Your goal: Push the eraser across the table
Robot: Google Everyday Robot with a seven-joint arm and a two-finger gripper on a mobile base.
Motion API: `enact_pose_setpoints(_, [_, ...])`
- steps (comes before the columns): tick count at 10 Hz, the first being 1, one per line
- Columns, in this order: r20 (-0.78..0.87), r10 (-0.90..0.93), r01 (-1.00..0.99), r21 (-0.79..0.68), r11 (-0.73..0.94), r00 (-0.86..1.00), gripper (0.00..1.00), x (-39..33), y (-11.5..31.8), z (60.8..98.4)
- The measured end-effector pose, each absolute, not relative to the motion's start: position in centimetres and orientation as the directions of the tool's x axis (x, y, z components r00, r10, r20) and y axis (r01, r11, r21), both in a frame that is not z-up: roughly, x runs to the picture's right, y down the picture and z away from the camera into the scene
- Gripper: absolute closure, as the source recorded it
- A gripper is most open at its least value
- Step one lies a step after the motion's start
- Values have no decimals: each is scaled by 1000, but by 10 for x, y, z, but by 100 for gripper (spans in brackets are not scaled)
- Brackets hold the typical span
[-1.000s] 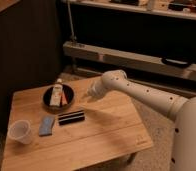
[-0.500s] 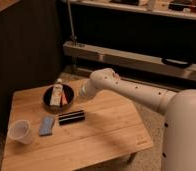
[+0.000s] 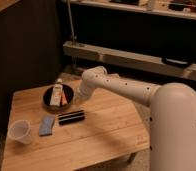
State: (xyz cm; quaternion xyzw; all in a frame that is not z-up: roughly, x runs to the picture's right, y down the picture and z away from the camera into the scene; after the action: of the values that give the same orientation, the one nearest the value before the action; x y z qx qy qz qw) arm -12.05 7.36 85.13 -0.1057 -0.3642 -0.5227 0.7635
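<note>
Currently the eraser [image 3: 71,117] is lying flat on the table [image 3: 108,132], a little left of the tabletop's middle. Its long side is running roughly left to right, and its thin pale stripes are showing along its length. The gripper [image 3: 81,99] is hanging low over the table at the end of the white arm [image 3: 126,90], which is reaching in from the robot's bulky white body [image 3: 178,130] at the right. It is sitting just behind the eraser's right end and close beside the right rim of the dark bowl [image 3: 47,100]. It is not touching the eraser and is set almost shut; whether it is gripping anything cannot be told.

A white bottle [image 3: 56,93] is leaning in the bowl, with something orange [image 3: 64,98] lying next to it. A flat light-blue pad [image 3: 47,125] is resting just left of the eraser, apart from it by a narrow gap. A clear plastic cup [image 3: 19,131] is standing upright near the table's left edge. Behind the table a long metal rail [image 3: 141,59] is running across the dark background.
</note>
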Motion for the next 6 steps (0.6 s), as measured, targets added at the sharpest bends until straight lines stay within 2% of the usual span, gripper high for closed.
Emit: enact_pose_setpoints(6, [709, -705, 890, 302, 341, 30, 100, -166, 97, 813])
